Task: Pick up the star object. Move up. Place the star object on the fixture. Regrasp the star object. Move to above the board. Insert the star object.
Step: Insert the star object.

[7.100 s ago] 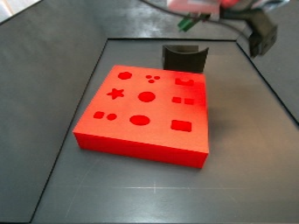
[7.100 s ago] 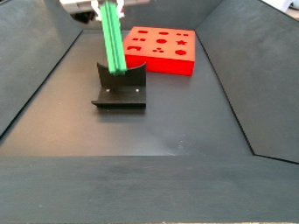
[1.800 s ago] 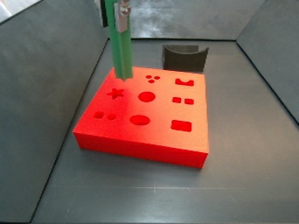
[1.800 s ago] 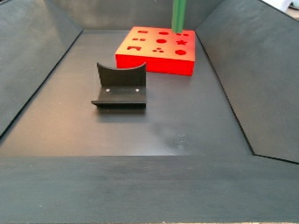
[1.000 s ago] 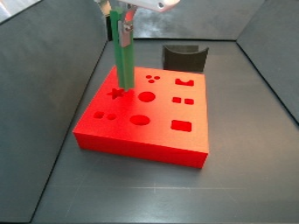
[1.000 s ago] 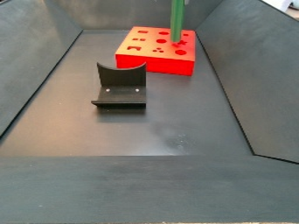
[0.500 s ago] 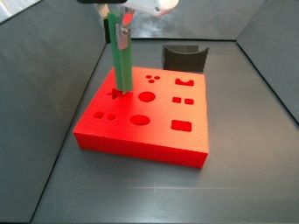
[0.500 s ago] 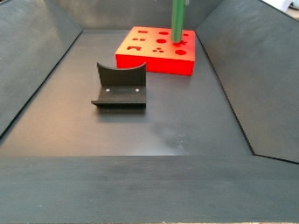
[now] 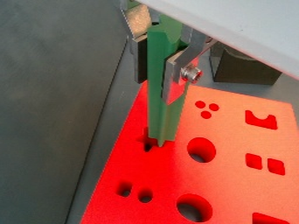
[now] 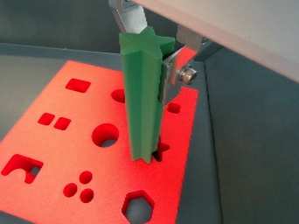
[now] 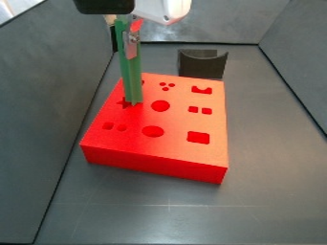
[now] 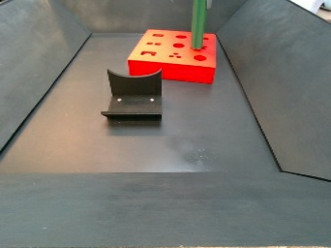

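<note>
My gripper (image 11: 125,40) is shut on the star object (image 11: 129,77), a long bright green peg held upright. Its lower end is just above and beside the star-shaped cut-out of the board (image 11: 179,139), a red slab with dark shaped holes. Both wrist views show the peg (image 9: 163,96) (image 10: 142,96) between the silver fingers (image 9: 184,66) (image 10: 176,70), with its tip beside the star hole. In a side view the peg (image 12: 199,23) is above the board (image 12: 175,66). The fixture (image 12: 134,94) stands apart on the floor; it also shows behind the board (image 11: 201,63).
Dark sloping walls (image 12: 39,87) enclose the grey floor (image 12: 181,136). The board's other cut-outs are circles (image 9: 201,150), squares and an irregular shape (image 9: 260,118).
The gripper has come down with the star object. The peg's lower end is still above the board, beside the star cut-out, and it now stands lower than half a second ago.
</note>
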Controlling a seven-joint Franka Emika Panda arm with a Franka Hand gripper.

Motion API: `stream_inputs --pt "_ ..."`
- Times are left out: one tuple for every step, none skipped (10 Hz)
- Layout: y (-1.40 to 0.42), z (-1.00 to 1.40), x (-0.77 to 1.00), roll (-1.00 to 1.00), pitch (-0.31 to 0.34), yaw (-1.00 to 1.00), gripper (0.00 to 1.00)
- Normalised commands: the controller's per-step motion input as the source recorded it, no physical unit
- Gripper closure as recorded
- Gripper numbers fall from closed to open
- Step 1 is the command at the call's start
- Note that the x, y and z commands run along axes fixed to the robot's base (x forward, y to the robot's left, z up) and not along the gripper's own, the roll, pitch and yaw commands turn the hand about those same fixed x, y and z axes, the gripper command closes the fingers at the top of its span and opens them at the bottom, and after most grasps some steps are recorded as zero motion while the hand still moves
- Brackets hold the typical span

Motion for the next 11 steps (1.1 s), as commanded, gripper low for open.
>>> stream_inputs --pt "-0.06 0.02 -0.31 0.00 -0.021 -0.03 1.00" --pt "-0.02 0.00 -0.20 0.00 -0.004 -0.02 1.00" --pt "-0.02 0.00 -0.20 0.00 -0.004 -0.05 1.00" --pt "-0.05 0.02 -0.05 0.00 -0.019 -0.11 1.00" --pt "0.00 0.00 0.01 -0.09 -0.046 -0.10 1.00" --pt "0.00 0.00 0.04 -0.10 -0.044 -0.11 1.00" --pt "0.00 -0.02 0.01 0.00 0.000 0.00 1.00" --pt "0.00 0.00 0.00 -0.02 0.000 0.00 1.00" --pt "-0.04 -0.15 0.02 -0.02 0.000 -0.03 1.00" --pt "-0.12 -0.18 0.00 -0.10 -0.033 -0.23 1.00" --pt "-0.13 -0.11 0.00 -0.06 -0.003 -0.19 1.00"
